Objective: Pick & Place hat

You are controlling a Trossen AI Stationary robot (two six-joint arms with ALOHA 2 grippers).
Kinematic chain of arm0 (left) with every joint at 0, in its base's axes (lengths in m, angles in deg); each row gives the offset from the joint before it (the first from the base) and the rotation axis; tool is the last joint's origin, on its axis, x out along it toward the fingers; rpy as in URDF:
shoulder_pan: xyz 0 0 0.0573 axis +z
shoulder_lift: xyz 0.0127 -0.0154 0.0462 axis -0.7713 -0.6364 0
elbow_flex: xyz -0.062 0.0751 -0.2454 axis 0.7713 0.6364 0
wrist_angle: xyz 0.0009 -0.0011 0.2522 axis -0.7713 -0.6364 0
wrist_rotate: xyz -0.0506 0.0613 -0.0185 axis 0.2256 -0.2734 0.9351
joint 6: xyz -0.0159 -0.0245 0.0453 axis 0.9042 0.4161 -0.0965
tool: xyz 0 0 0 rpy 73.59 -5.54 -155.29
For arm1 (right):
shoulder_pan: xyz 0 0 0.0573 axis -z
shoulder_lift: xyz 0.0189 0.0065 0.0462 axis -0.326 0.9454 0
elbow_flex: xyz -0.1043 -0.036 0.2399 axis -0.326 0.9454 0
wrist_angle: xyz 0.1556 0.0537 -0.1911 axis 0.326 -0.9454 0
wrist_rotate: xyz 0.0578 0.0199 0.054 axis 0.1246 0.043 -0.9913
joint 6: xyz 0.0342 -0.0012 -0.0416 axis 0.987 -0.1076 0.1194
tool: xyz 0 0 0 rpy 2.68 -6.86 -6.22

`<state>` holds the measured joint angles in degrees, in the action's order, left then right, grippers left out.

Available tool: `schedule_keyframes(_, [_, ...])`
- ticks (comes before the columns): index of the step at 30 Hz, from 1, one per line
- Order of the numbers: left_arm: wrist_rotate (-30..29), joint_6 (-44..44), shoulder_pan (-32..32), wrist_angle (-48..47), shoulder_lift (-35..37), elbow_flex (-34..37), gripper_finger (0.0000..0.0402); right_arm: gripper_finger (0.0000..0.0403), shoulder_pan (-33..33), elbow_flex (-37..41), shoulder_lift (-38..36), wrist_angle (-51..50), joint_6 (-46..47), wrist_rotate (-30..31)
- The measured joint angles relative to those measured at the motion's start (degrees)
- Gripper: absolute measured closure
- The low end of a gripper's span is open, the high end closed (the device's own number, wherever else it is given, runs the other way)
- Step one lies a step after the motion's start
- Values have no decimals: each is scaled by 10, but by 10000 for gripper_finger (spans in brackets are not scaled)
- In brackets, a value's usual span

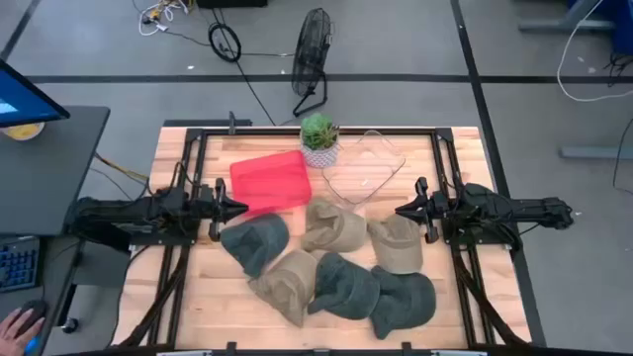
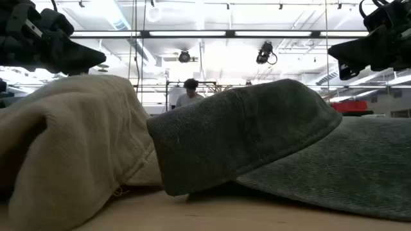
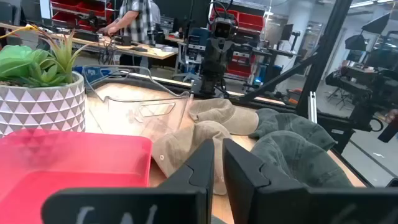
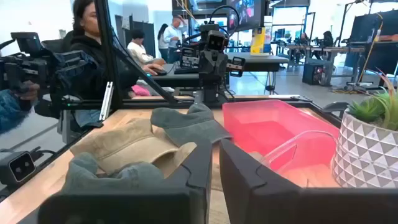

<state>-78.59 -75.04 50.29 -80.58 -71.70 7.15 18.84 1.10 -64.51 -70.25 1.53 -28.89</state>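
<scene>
Several caps lie in a loose heap on the table's near half: tan ones (image 1: 333,227) (image 1: 397,242) (image 1: 285,284) and dark green ones (image 1: 256,240) (image 1: 343,285) (image 1: 406,300), overlapping at their edges. A red bin (image 1: 270,181) and a clear bin (image 1: 364,168) stand behind them. My left gripper (image 1: 240,207) hovers at the left, over the red bin's near left corner, shut and empty. My right gripper (image 1: 402,210) hovers at the right, above the far edge of the right tan cap (image 4: 134,144), shut and empty.
A potted plant in a white patterned pot (image 1: 318,141) stands at the far edge between the bins. A black frame (image 1: 445,158) rims the table. A fan (image 1: 311,59) sits on the floor beyond. People work at desks (image 4: 93,43) in the room behind.
</scene>
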Motion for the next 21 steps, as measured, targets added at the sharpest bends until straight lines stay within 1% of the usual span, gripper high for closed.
schedule_keyframes(12, [0, 1, 0, 1, 0, 0, 365, 367, 0, 0, 0, 1, 0, 0])
schedule_keyframes(16, [0, 48, 0, 2, 0, -3, 365, 367, 0, 0, 0, 2, 0, 0])
schedule_keyframes(18, [0, 52, 0, -1, 0, -16, 365, 367, 0, 0, 0, 1, 3, 0])
schedule_keyframes(21, [0, 31, 0, 3, 0, -43, 365, 367, 0, 0, 0, 5, 1, 5])
